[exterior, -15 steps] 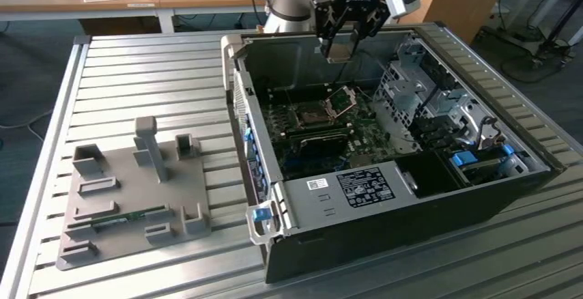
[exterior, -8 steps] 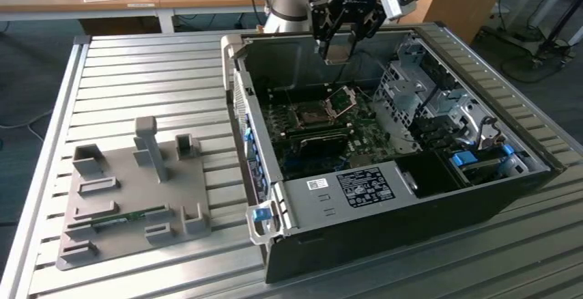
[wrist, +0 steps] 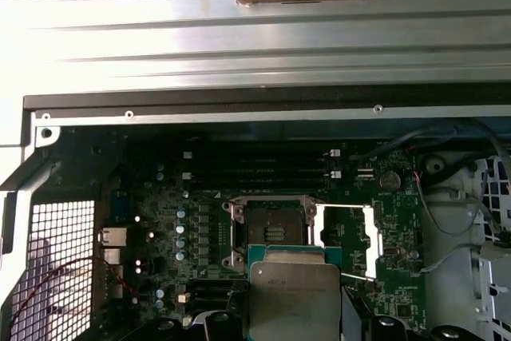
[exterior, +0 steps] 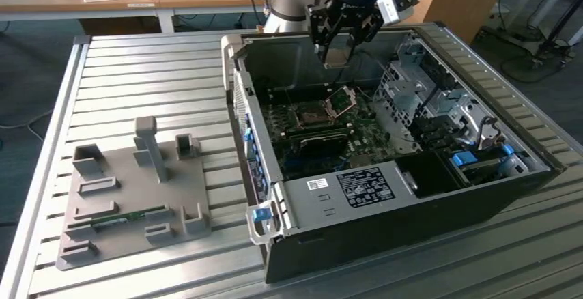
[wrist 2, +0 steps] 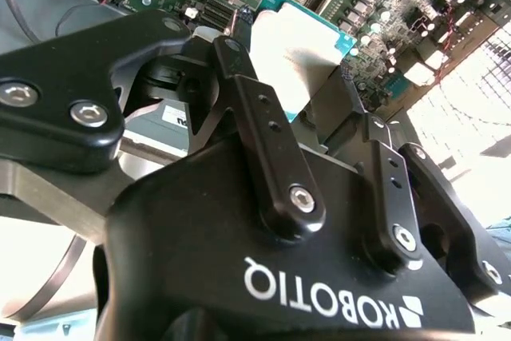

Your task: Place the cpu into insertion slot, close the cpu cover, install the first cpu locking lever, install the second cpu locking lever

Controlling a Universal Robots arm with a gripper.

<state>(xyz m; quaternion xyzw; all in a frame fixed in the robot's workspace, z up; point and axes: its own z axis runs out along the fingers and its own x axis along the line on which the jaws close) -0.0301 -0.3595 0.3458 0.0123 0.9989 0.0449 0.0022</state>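
Holding the cpu (exterior: 335, 57) in the air over the open computer case (exterior: 392, 196), the tool (exterior: 338, 46) is clamped on it, one of the black fingers (wrist 2: 267, 141) at each of two opposite edges. The cpu is clear of the green motherboard (exterior: 364, 132), silver-grey top showing in both wrist views.

- Insertion slot (exterior: 310, 113): uncovered, dark square with a silver rim. The held cpu partly overlaps the rim in the first wrist view.
- Cpu cover (exterior: 345, 97): swung open, tilted up just beside the slot on the exterior view's right.
- Case sits on a slatted metal bench (exterior: 136, 74).
- Grey fixture tray (exterior: 182, 169) is on the exterior view's left of the case, with a green memory stick (exterior: 119, 218) lying in it.
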